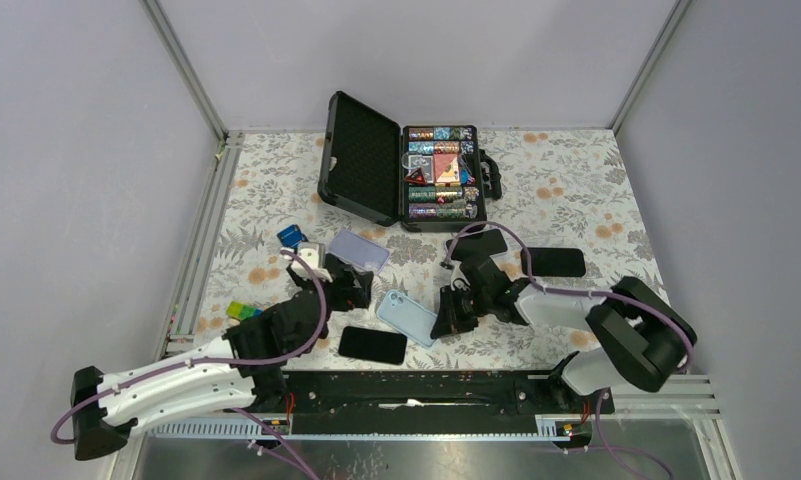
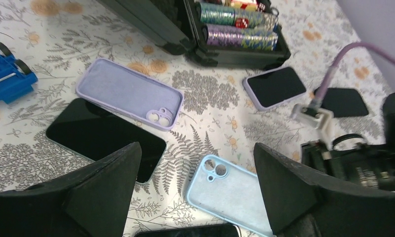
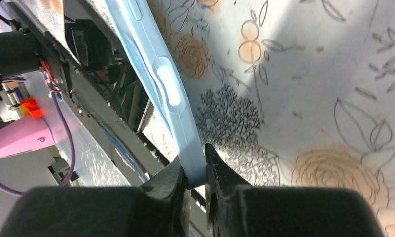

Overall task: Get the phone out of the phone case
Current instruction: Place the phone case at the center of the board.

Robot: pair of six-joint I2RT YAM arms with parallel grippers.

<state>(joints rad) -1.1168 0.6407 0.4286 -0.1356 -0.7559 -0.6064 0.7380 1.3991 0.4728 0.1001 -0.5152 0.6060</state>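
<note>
Phone case (image 1: 406, 316), light blue, lies mid-table with its right edge pinched between the fingers of the right gripper (image 1: 448, 318). The right wrist view confirms the clamp on the thin side wall; the overhead view hides it. The left gripper (image 2: 195, 148) hangs spread wide just left of the case's camera end, touching nothing. No phone sits inside. A black phone (image 1: 372, 344) lies just beside the near edge. Floral tablecloth (image 1: 576, 200) separates the case from a lilac case (image 2: 128, 91) behind.
</note>
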